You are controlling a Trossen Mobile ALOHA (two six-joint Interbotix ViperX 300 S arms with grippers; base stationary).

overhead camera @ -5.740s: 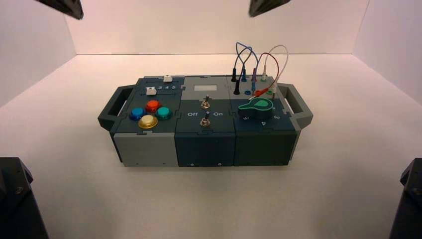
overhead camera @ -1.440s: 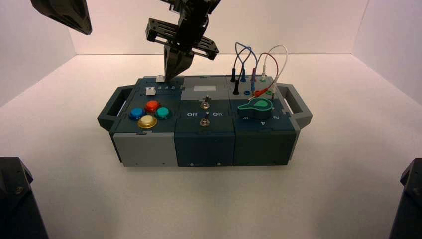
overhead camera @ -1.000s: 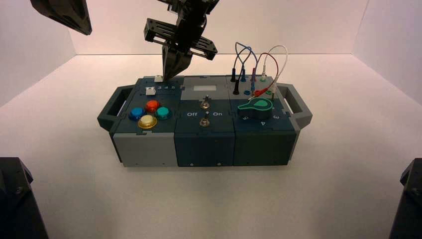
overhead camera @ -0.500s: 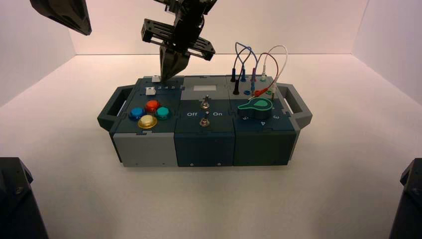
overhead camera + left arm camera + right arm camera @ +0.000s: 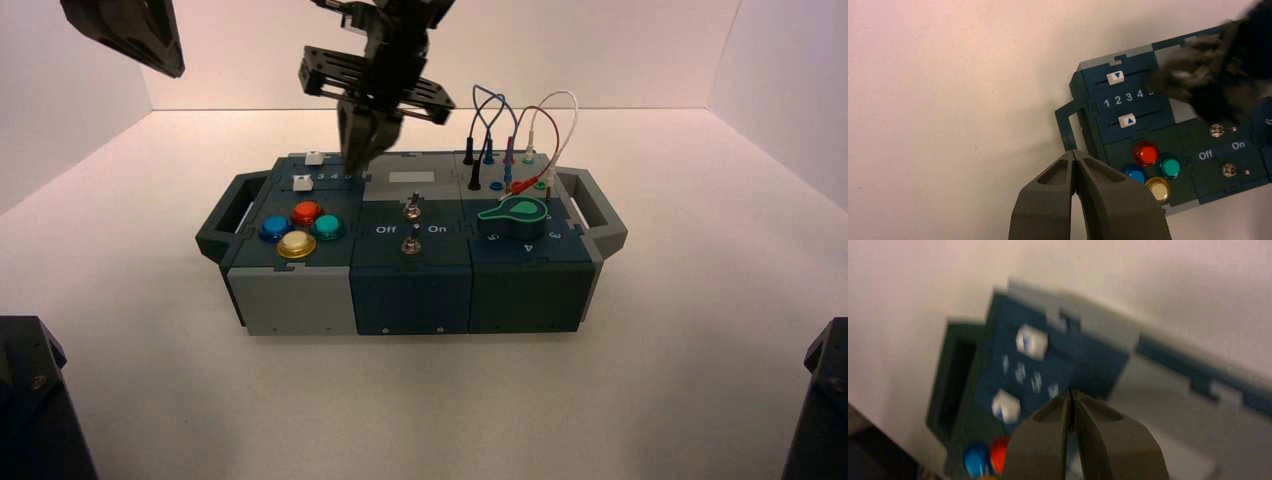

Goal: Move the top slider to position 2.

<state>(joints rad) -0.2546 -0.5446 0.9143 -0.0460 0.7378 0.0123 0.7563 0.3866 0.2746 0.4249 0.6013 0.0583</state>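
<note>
The top slider [image 5: 315, 158] is a small white knob at the box's far left corner. In the left wrist view its blue arrow [image 5: 1115, 77] points at about numeral 2. It also shows in the right wrist view [image 5: 1031, 341]. My right gripper [image 5: 361, 163] is shut and empty. It hovers just to the right of the knob, apart from it, over the right end of the slider tracks; in its own view its tips [image 5: 1071, 392] are closed. My left gripper [image 5: 1075, 154] is shut and empty, parked high off the box's left side.
The twin lower slider [image 5: 1127, 120] sits just nearer than the numerals. Red, blue, teal and yellow buttons [image 5: 300, 228] lie in front of it. Two toggle switches [image 5: 411, 225], a green knob [image 5: 513, 213] and plugged wires [image 5: 510, 140] fill the box's middle and right.
The right gripper came down beside the top slider and pushed its knob leftward. It has now drawn back to the right, off the knob. The left arm stayed parked.
</note>
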